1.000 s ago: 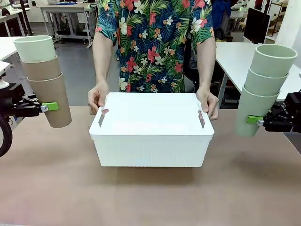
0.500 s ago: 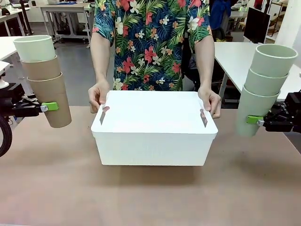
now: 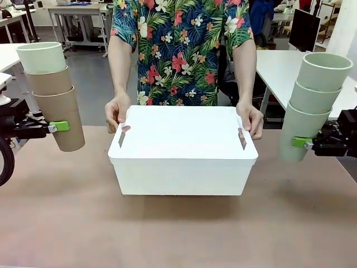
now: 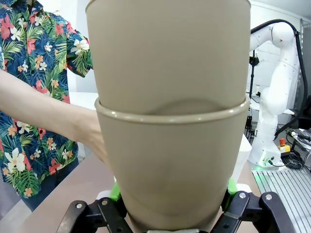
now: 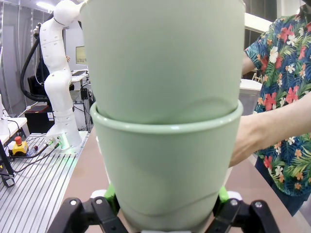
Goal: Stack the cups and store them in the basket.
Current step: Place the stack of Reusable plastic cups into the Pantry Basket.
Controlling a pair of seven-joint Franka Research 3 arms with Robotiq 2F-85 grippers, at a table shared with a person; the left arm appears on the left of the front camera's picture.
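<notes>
**Between the two arms, above mid-worktop: basket waits, both stacks held**

Front view: basket (image 3: 181, 167) is held above the worktop (image 3: 178, 234), mouth up, long axis left–right, with a person's hand (image 3: 116, 113) at each short end. Left fingers (image 3: 60, 126) clamp the tan-and-mint stack (image 3: 56, 95) at its bottom cup. Right fingers (image 3: 300, 142) clamp the mint stack (image 3: 312, 106) likewise. Both stacks stand near upright, mouths up. The basket lies inboard and lower, about equally near each arm.

Left wrist view: green pads (image 4: 115, 191) press the tan-and-mint stack low on both sides.

Right wrist view: pads (image 5: 110, 191) grip the mint stack the same way.
</notes>
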